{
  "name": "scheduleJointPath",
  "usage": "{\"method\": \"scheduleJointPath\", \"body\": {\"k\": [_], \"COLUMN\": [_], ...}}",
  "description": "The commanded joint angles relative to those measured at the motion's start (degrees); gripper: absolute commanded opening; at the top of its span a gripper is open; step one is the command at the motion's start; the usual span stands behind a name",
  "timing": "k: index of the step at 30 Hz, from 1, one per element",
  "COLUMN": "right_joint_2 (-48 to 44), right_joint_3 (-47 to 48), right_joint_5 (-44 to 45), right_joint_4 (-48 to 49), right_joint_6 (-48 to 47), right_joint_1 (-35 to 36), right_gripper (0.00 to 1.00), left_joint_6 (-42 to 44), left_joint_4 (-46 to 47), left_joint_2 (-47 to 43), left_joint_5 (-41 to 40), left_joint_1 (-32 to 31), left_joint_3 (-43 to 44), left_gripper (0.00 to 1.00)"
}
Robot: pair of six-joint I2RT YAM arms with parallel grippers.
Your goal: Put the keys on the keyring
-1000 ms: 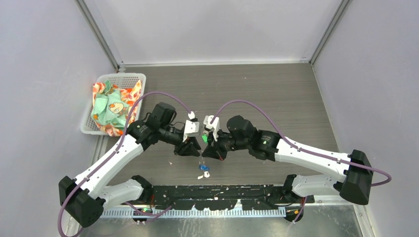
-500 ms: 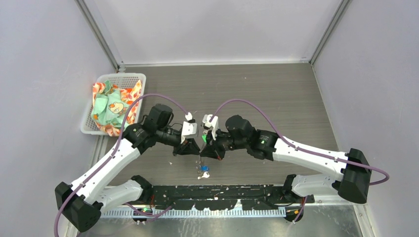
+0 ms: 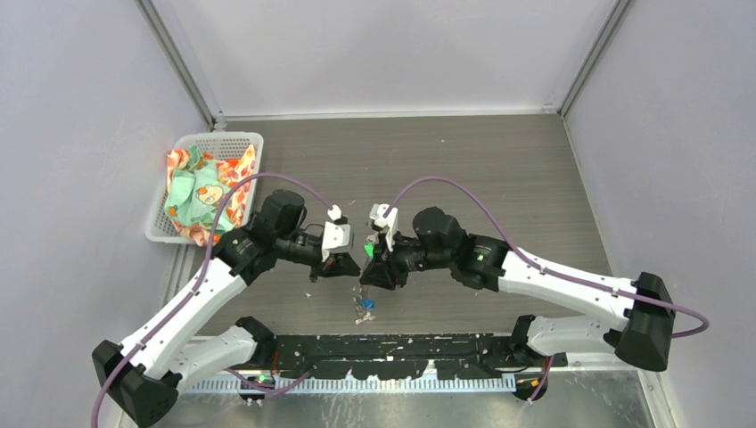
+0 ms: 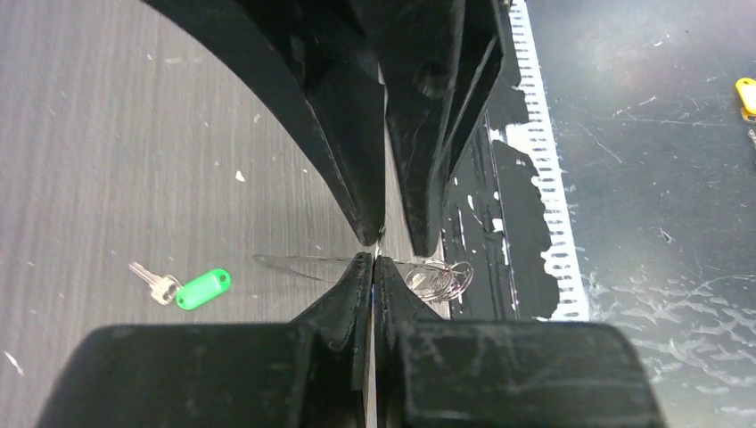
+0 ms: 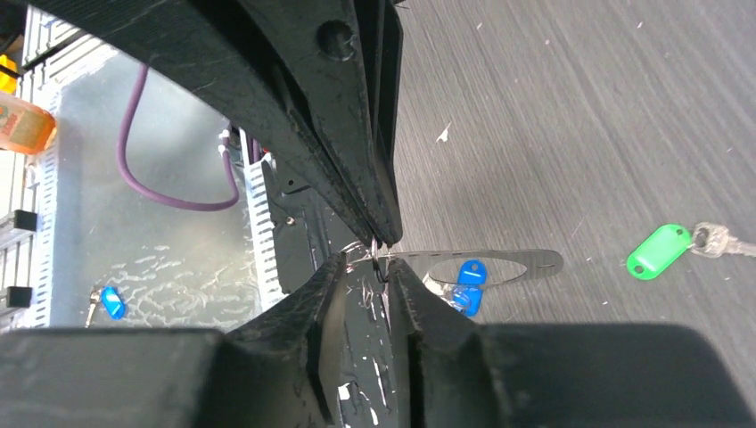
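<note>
My left gripper is shut on the thin wire of the keyring, held above the table's near edge. Tip to tip with it, my right gripper has its jaws slightly apart, the wire running loose between them. The green-headed key lies on the table under the grippers. The blue-headed key sits just below the ring; whether it hangs from the ring or rests on the table I cannot tell.
A white basket with patterned cloth stands at the left wall. A black strip with the arm bases runs along the near edge. The enclosure walls rise on three sides.
The left gripper has closed on the ring wire. The right gripper has opened a little. Both grippers have risen slightly; the green key has stayed put.
</note>
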Motion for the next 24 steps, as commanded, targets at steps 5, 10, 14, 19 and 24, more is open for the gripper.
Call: {"method": "scheduleJointPath", "body": {"k": [5, 10, 14, 19, 24], "right_joint_2": [-13.3, -18.6, -21.5, -27.9, -27.9], "right_joint_3": [4.2, 7.9, 9.3, 5.1, 7.1], "right_joint_5": [6.6, 8.8, 12.5, 19.5, 18.9], "right_joint_4": [-3.3, -9.5, -10.9, -5.3, -9.5], "right_joint_6": [-1.5, -4.4, -4.1, 2.2, -2.3], "right_joint_1": [0.2, 0.2, 0.2, 0.2, 0.2], "right_gripper": [0.45, 1.00, 1.00, 1.00, 1.00], "left_joint_6": [3.3, 12.4, 21.1, 27.3, 34.2], "left_joint_4": [6.5, 6.6, 6.7, 6.7, 5.5], "left_joint_2": [-5.6, -9.5, -11.3, -11.5, -12.6], "left_joint_5": [5.1, 9.7, 11.9, 13.6, 15.0], "left_joint_1": [-0.6, -2.0, -3.2, -4.3, -5.0], "left_joint_3": [3.3, 4.7, 6.5, 9.2, 9.4], "left_gripper": [0.00, 0.00, 0.00, 0.00, 0.00]}}
